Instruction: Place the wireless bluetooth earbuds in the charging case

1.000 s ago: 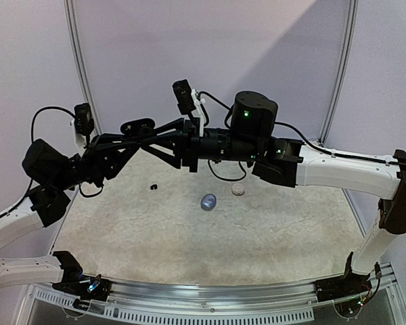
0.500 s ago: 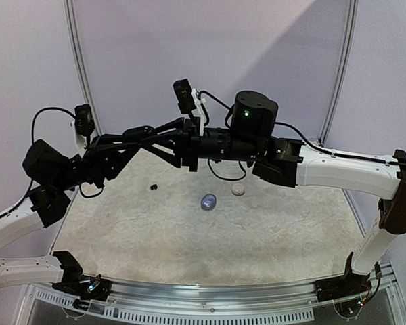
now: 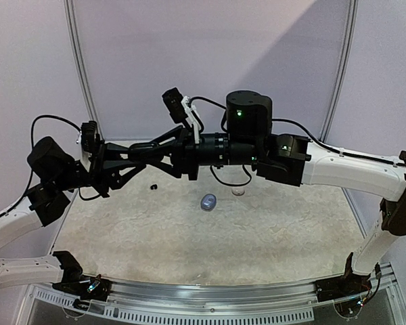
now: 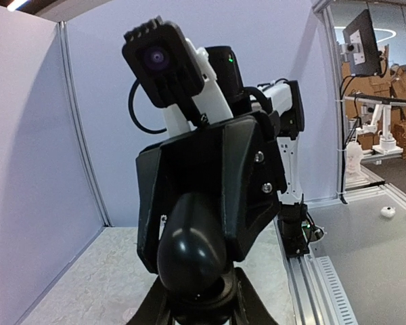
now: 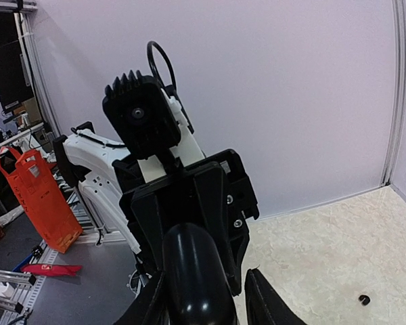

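Gripping one black charging case (image 4: pixel 191 252) in my left pincer (image 4: pixel 199 306); can't tell if my right pincer (image 5: pixel 204 301) grips. Below the case: one black earbud (image 3: pixel 153 186), one silvery oval (image 3: pixel 208 201), one white dot (image 3: pixel 238 191).

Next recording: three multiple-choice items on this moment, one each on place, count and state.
1. The black bud lies: A on the table; B in a gripper; C on the front rail.
2. Loose items on the table: A one; B three; C six.
3. The left gripper and right gripper are: A resting on the table; B raised, facing each other; C far apart.
Answers: A, it lies on bare table; B, bud, bluish oval item, pale round item; B, each wrist view shows the other gripper close.
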Controlling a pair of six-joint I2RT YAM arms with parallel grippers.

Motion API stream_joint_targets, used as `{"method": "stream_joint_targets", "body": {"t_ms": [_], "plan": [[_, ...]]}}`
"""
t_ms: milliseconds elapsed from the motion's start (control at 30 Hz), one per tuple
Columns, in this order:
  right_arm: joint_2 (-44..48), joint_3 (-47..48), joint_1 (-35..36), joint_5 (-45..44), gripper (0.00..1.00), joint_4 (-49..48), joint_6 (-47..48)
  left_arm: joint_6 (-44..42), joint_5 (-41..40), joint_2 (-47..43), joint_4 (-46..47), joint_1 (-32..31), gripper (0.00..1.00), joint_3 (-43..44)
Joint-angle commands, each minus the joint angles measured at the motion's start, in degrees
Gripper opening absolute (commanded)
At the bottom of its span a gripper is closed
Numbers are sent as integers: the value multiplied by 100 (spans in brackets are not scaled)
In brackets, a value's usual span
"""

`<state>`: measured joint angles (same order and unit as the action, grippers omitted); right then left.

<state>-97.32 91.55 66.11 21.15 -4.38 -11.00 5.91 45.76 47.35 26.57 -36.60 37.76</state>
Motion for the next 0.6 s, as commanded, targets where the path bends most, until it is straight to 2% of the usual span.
{"method": "stream_joint_targets", "body": {"t_ms": [0, 200, 433, 567], "plan": [[60, 188, -66, -684, 38, 199, 85, -892, 838, -28, -796, -102, 0, 156], [87, 192, -73, -856, 38, 298, 91, -1012, 875, -46, -985, -111, 0, 184], [129, 128, -91, -887, 38, 305, -91, -752, 853, -59, -891, -111, 0, 149], [143, 44, -91, -793, 38, 403, -127, -390, 703, -65, -534, -110, 0, 71]]}}
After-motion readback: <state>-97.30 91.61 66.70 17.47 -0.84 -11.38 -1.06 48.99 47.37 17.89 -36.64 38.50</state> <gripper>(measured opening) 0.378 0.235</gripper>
